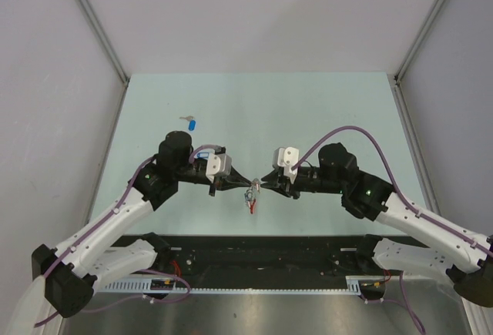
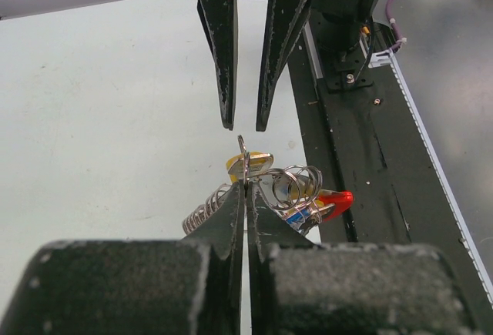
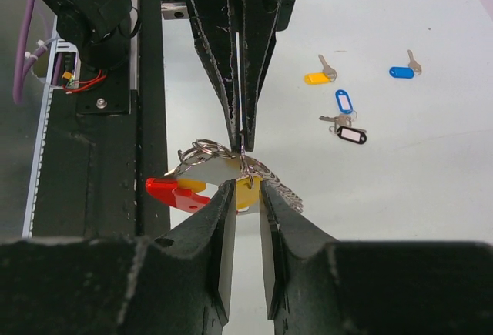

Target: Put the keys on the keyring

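Note:
The keyring (image 2: pixel 337 199) hangs in the air between both arms, a red plastic arc (image 3: pixel 171 192) joined to silvery links (image 2: pixel 202 212). My left gripper (image 2: pixel 245 187) is shut on a thin silvery ring at the top of the bundle, and the whole bundle dangles from that grip. A yellow tag (image 3: pixel 247 195) hangs in the bundle. My right gripper (image 3: pixel 246 189) faces the left one, jaws a narrow gap apart, tips just short of the end of the thin silvery ring, gripping nothing. From above, both grippers (image 1: pixel 245 186) (image 1: pixel 260 187) meet tip to tip over the keyring (image 1: pixel 251 201). Loose keys lie on the table.
On the table beyond the left arm lie a yellow-tagged key (image 3: pixel 316 78), a blue-tagged key (image 3: pixel 400 72), another blue tag (image 3: pixel 343 102) and a black-tagged key (image 3: pixel 351 134). One blue key (image 1: pixel 191 124) shows from above. The black base rail (image 1: pixel 269 254) runs along the near edge.

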`<state>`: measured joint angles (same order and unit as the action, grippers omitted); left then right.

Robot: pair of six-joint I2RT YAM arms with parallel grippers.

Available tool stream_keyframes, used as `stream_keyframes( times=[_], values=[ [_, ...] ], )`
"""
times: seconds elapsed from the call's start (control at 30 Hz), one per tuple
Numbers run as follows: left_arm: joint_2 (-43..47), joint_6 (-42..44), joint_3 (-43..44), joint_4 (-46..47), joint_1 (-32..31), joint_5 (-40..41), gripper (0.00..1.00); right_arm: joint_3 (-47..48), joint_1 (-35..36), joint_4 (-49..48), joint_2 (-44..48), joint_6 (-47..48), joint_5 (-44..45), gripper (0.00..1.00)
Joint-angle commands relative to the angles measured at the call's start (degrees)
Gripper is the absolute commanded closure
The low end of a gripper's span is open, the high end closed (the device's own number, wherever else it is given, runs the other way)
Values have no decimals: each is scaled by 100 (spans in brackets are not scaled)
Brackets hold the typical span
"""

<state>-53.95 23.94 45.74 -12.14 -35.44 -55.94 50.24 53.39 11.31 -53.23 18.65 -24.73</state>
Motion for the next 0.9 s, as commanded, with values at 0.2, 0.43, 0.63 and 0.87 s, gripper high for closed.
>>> stream_keyframes(
  times=[0.2,0.43,0.63,0.87],
  values=[
    [131,14,32,212,28,-356,100,4,-56,-331,-108,-20,-269,83],
    [157,14,23,230,20,-374,100,12,-56,-331,-143,-2,-383,88],
    [166,5,23,239,28,-409,100,12,-56,-349,-161,-11,-392,89],
    [157,49,23,195,20,-488,100,12,-30,-410,-152,-11,-462,100]
  ],
)
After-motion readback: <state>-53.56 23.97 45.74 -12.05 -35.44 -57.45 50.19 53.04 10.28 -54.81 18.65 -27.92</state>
